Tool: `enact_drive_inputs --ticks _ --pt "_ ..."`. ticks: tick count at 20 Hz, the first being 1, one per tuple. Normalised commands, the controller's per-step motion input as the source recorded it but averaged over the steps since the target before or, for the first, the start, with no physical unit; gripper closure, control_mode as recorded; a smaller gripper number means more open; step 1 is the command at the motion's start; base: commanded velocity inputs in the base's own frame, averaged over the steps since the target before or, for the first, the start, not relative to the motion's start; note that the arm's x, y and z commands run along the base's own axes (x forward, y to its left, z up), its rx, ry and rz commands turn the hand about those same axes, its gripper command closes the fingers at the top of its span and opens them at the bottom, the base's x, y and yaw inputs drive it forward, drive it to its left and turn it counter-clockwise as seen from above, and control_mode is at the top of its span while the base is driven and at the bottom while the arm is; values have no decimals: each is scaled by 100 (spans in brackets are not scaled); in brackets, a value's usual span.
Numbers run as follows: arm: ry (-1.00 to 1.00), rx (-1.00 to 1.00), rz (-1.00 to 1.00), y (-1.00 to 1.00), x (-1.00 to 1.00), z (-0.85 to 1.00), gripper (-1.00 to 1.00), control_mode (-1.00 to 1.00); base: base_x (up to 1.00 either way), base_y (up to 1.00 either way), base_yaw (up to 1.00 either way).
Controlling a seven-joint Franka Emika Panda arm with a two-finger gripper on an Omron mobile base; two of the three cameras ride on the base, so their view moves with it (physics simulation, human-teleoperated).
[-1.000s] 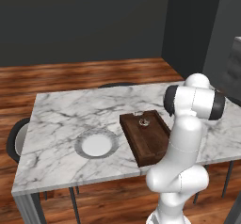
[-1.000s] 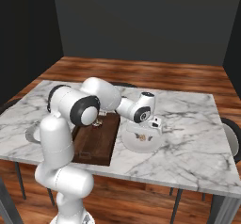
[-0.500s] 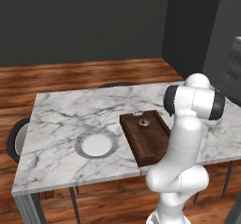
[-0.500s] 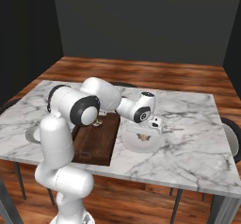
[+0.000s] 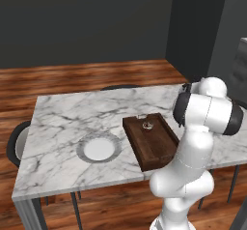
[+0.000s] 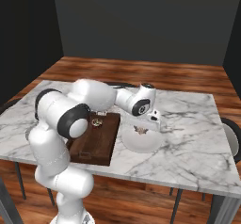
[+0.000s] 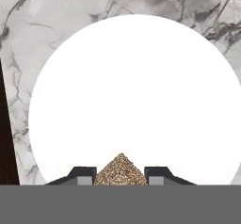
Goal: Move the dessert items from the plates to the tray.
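My arm has moved since the earlier frames; the plates and the tray all stand where they stood.

My pincer (image 7: 120, 173) hangs over the plate (image 6: 141, 143) that lies on the marble table (image 6: 188, 133) just to the right of the tray (image 6: 96, 140). From the hand camera I see this plate from above as a big white disc (image 7: 132, 91). Between my two dark fingertips (image 7: 84, 175) sits a brown speckled piece with a pointed top (image 7: 120, 171). The fingertips stand close on both its sides, so my pincer is pinching this dessert piece. In the right base view the same piece shows as a small dark spot (image 6: 140, 130) under my hand, over the middle of the plate. I cannot tell if it touches the plate or is lifted a little.

On the tray, near its far end, lies another small round piece (image 5: 147, 125). It is too small for me to say what kind it is.

A second plate (image 5: 99, 149), white with a grey rim, lies on the table to the left of the tray, apart from it. Beside the left end of the table stands a dark round chair (image 5: 17, 144).
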Motion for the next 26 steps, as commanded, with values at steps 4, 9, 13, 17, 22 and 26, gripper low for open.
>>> enact_drive_inputs --ticks 4,9,13,17,22,26 --pt "-6 3 2 46 -44 56 100 -100 0 0 0" --pt "-6 3 4 53 -46 48 100 -100 0 0 0" --pt "0 0 6 61 -41 41 100 -100 0 0 0" --pt "0 2 4 61 -32 22 100 -100 0 0 0" --pt "0 2 4 69 -33 3 100 -100 0 0 0" --pt "0 1 4 65 -32 6 100 -100 0 0 0"
